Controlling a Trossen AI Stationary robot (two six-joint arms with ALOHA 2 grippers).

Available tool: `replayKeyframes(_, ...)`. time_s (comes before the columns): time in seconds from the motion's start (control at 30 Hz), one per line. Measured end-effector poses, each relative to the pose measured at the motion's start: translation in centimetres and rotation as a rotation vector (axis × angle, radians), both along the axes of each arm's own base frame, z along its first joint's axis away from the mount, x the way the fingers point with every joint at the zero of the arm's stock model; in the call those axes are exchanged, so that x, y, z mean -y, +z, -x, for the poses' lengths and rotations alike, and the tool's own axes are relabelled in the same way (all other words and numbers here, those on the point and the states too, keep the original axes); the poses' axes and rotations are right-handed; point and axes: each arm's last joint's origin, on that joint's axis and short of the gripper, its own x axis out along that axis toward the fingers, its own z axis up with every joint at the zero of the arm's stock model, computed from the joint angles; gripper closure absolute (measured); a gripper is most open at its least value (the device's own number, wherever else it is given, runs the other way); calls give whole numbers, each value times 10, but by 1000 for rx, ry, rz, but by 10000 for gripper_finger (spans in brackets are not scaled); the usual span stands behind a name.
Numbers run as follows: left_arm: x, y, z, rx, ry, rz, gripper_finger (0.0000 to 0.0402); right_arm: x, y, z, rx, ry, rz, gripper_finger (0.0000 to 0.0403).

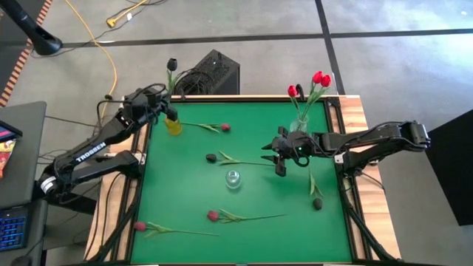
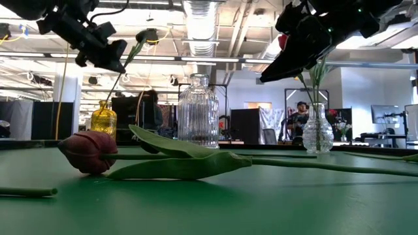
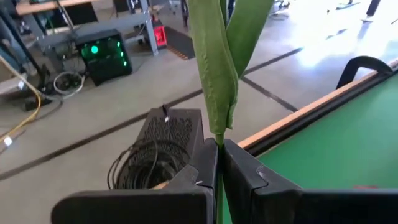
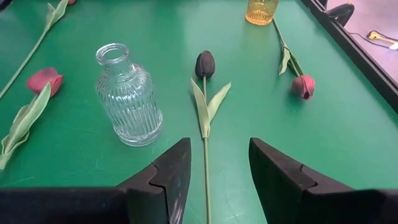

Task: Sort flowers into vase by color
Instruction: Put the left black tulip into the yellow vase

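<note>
Two arms: both over the green bench [image 1: 185,170], with the ribbed clear bottle [image 1: 233,179] at its middle as my landmark.
Left gripper [image 3: 219,163]: at the far-left corner from the bottle, fingers clenched on the stem of a near-black tulip [image 1: 172,66], held upright over the yellow vase [image 1: 173,124].
Right gripper [image 4: 214,163]: just right of the bottle, fingers released and empty, spread either side of the stem of a second dark tulip [image 4: 204,64] lying flat on the bench.
Second dark tulip: head just left of the bottle on its far side, stem running right toward the right gripper.
Red tulips [image 1: 316,80]: standing in a clear vase [image 1: 299,123] at the far-right edge from the bottle.
Pink tulip [image 1: 224,127]: lying beyond the bottle, near the yellow vase.
Crimson tulip [image 1: 213,215]: lying on the near side of the bottle.
Red tulip [image 1: 140,226]: lying near-left of the bottle.
Dark tulip [image 1: 317,203]: lying well right of the bottle, near the bench edge.
</note>
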Motion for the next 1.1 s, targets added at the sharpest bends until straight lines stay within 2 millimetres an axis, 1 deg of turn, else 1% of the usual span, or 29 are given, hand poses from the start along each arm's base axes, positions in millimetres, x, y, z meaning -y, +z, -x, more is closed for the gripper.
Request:
replayKeyframes(0.17, 0, -7, 1, 3, 30, 27, 400, 0, 0, 0, 0, 0, 0, 216)
replayKeyframes(0.23, 0, -8, 1, 8, 34, 38, 393, -1, 0, 0, -1, 2, -1, 216)
replayKeyframes(0.33, 1, -10, 1, 3, 36, 52, 370, -3, -1, 1, -17, 4, -11, 216)
replayKeyframes(0.47, 4, -10, 3, -18, 18, 73, 327, -3, -5, 3, -53, -15, -44, 216)
replayKeyframes(0.6, 10, -1, 7, -51, -5, 106, 289, -3, -7, 4, -71, -35, -74, 216)
replayKeyframes(0.73, 18, 12, 11, -42, -41, 141, 267, -3, -7, 4, -71, -42, -84, 216)
replayKeyframes(0.83, 26, 20, 12, -3, -97, 166, 263, -3, -7, 4, -70, -42, -84, 216)
replayKeyframes(0.93, 35, 23, 13, 4, -174, 236, 263, -3, -7, 4, -69, -46, -91, 216)
replayKeyframes(1.1, 50, 17, 11, 5, -410, 406, 262, -3, -7, 3, -67, -51, -99, 216)
